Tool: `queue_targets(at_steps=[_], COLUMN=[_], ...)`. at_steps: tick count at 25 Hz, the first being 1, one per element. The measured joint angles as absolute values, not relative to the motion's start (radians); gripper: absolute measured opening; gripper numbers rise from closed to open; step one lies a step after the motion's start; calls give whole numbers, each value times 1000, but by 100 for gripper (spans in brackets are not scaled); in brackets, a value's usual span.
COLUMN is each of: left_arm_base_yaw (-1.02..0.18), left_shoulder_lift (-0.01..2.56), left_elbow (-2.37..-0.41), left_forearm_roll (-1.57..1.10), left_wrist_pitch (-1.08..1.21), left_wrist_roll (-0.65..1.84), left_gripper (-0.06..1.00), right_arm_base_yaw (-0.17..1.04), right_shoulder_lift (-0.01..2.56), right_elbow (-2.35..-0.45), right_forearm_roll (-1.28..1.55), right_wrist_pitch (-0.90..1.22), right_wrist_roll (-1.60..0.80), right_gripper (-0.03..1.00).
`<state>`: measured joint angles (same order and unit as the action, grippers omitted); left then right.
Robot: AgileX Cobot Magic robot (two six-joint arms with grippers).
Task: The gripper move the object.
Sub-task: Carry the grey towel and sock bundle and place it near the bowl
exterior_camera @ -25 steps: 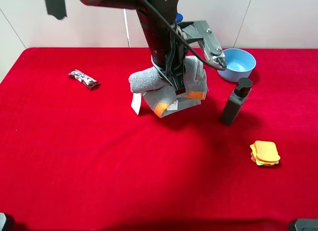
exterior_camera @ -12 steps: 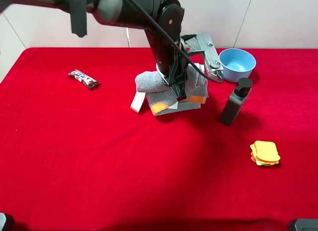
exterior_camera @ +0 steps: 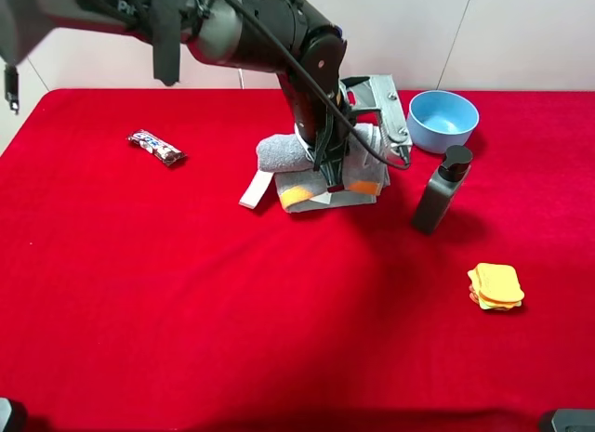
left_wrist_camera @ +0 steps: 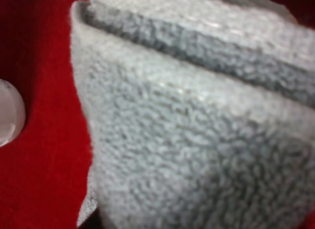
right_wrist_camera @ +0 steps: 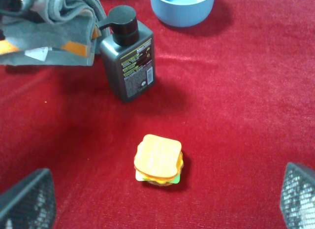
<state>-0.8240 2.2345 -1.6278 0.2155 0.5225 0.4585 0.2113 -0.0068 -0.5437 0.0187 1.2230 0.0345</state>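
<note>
Because the towel [exterior_camera: 279,154] looks soft, light and floppy, the left gripper [exterior_camera: 332,163], pinched tight around its bunched middle, grips the thickest layers; loose corners would likely droop

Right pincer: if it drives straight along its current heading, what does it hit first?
Most likely the orange-yellow toy sandwich, which sits centred ahead of the open right pincer in its wrist view. Depth is unclear; it could land on the red tablecloth just short.

Left arm [exterior_camera: 232,28]: bulky glossy black links; black cables [exterior_camera: 370,151] run above the jaws of its silver-grey metal gripper [exterior_camera: 376,135]. Right gripper [right_wrist_camera: 162,202] fingertips [right_wrist_camera: 27,199]: dark grey, cross-hatched.
</note>
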Motion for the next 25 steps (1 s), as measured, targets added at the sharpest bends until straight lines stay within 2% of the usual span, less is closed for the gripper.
queue_targets(at_steps=[23, 25], left_arm_base_yaw=[-824, -824], left_shoulder_lift=[2262, 2262], left_elbow=[-1630, -1630], left_forearm_roll=[260, 261], left_wrist_pitch=[480, 480], left_wrist_roll=[482, 482], left_gripper=[24, 27], right_arm_base_yaw=[211, 211], right_shoulder_lift=[-7, -7], right_elbow=[-544, -544], right_forearm_roll=[20, 20], right_wrist_pitch=[1223, 1223], right_wrist_roll=[34, 34], right_gripper=[69, 69])
